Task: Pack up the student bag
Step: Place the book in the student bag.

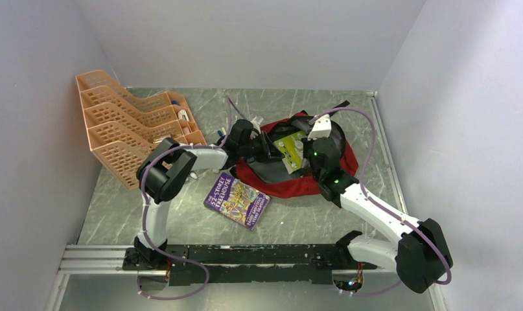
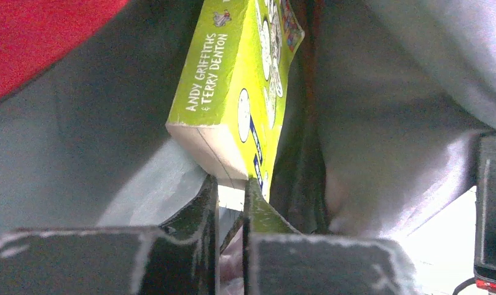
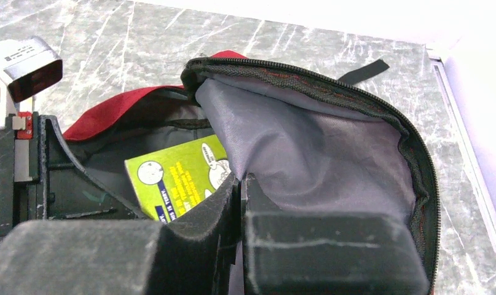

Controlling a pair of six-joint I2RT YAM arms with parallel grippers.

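Left wrist: left fingers [image 2: 260, 215] shut against green book's end inside the bag [image 1: 281, 186], middle of the table [image 1: 310, 223], right fingers [image 3: 202, 215] pinching its grey flap open; next, probably push book deeper, then release.

Print on two book covers

The green book [image 2: 233, 92] inside the bag [image 2: 36, 37] has white capitals running along its cover: "ANDY GRIFFITHS & TERRY DENTON". The blue lettering lower on that cover is cut off and too blurred to read, and in the right wrist view its yellow print is too small to make out. The purple book [image 1: 236, 202] lying on the table [image 1: 116, 207] shows white capitals ending in "-STOREY TREEHOUSE". The number before them looks like 52, though the top view is too coarse to be sure.
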